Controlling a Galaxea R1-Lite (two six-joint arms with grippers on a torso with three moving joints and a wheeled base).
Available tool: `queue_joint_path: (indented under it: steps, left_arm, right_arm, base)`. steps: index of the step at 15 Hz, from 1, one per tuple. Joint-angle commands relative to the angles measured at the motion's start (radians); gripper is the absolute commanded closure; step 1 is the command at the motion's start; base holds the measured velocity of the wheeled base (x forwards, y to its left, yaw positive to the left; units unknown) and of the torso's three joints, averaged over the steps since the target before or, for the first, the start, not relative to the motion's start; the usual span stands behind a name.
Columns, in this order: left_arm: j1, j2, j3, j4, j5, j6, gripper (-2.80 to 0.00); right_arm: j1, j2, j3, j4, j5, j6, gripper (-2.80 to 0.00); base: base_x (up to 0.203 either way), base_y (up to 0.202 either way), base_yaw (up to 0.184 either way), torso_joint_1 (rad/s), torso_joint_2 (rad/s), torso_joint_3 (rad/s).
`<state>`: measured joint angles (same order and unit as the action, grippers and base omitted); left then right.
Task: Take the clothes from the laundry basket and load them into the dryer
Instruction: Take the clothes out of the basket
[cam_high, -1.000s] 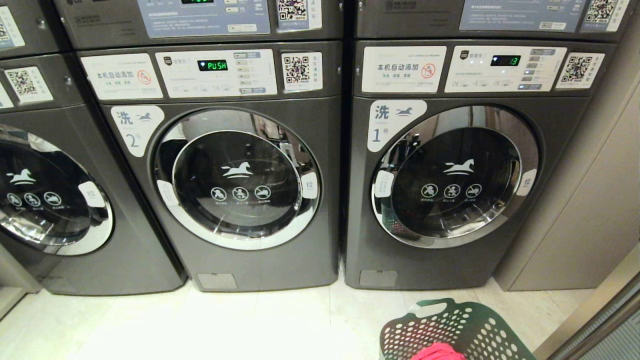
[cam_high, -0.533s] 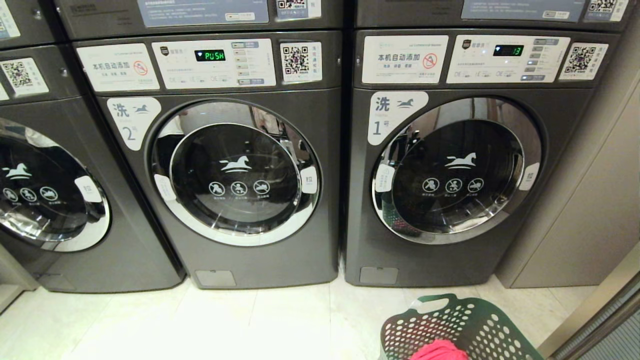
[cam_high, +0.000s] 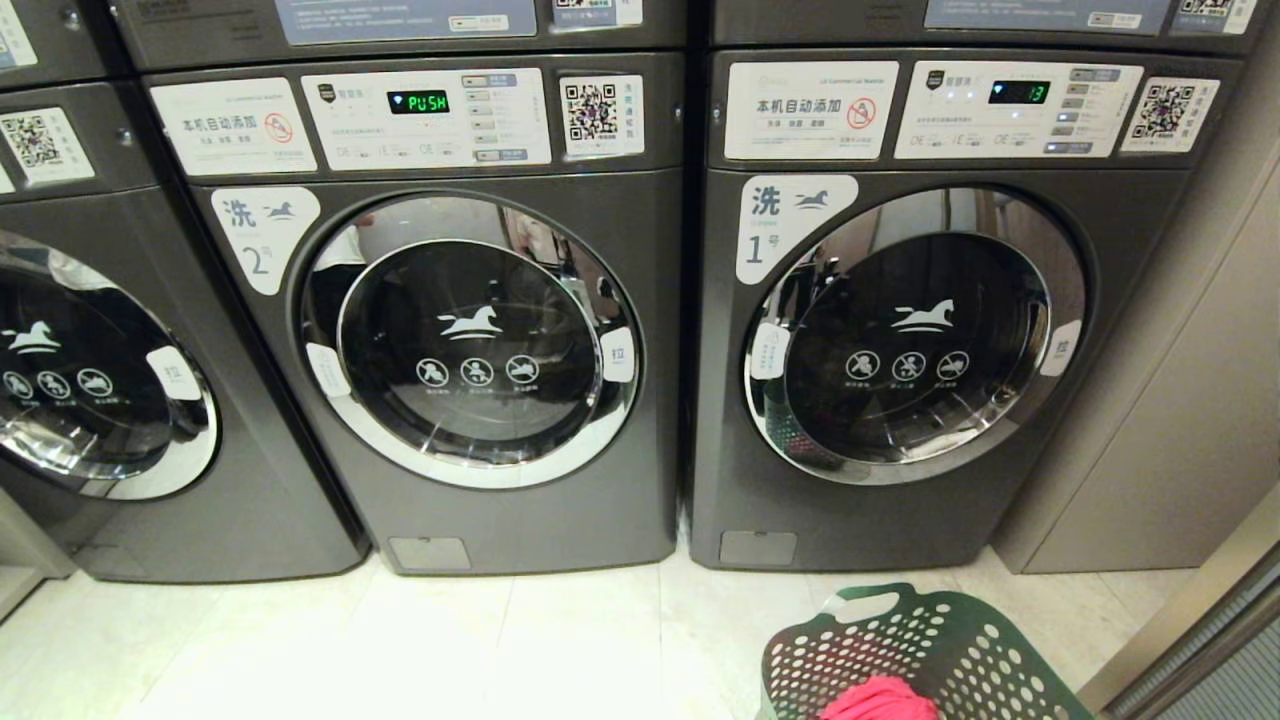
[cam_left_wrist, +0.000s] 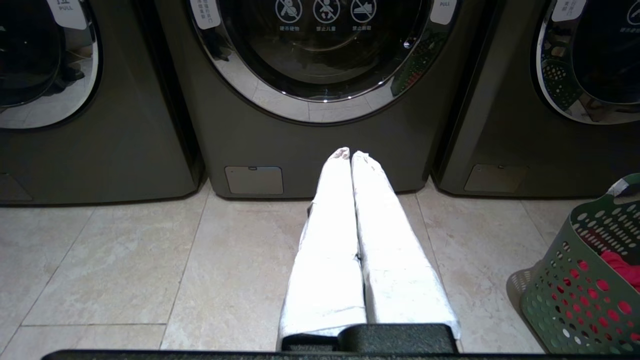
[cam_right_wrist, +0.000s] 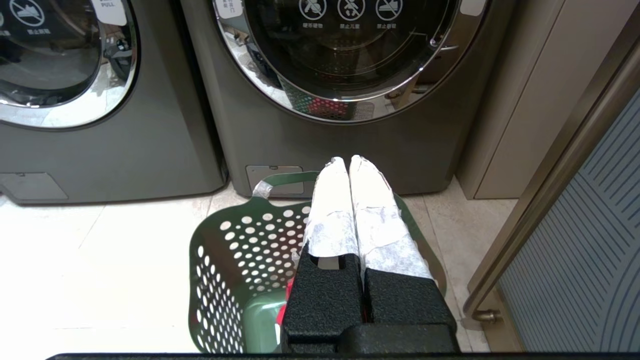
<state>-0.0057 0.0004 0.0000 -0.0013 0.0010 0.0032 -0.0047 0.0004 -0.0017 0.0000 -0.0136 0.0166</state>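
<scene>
Green perforated plastic marks your laundry basket (cam_high: 925, 650) on the floor before machine 1 (cam_high: 900, 330), the red clothes (cam_high: 880, 700) inside, within easy reach of its closed door. Your left gripper (cam_left_wrist: 350, 155) hangs clenched and empty over bare tiles. Your right gripper (cam_right_wrist: 349, 161), also clenched, hovers above the basket, probably staged for picking.

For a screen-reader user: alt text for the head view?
Three dark grey front-loading machines with closed round doors stand in a row on pale floor tiles. A green laundry basket holding red clothes sits before the rightmost one.
</scene>
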Motion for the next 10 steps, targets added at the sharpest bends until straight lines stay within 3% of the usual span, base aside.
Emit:
queue_joint_path:
  steps: [1, 5, 10]
  left_arm:
    - [0.000, 0.000, 0.000, 0.000, 0.001, 0.001, 0.00]
    - [0.001, 0.000, 0.000, 0.000, 0.001, 0.000, 0.00]
    - [0.000, 0.000, 0.000, 0.000, 0.001, 0.000, 0.00]
  right_arm:
    - [0.000, -0.002, 0.000, 0.000, 0.000, 0.000, 0.00]
    - [0.000, -0.002, 0.002, 0.000, 0.000, 0.002, 0.00]
    - [0.000, -0.002, 0.002, 0.000, 0.000, 0.002, 0.00]
  base:
    - [0.000, 0.000, 0.000, 0.000, 0.00, 0.000]
    - [0.017, 0.000, -0.001, -0.002, 0.00, 0.002]
    - [0.188, 0.000, -0.001, -0.001, 0.00, 0.005]
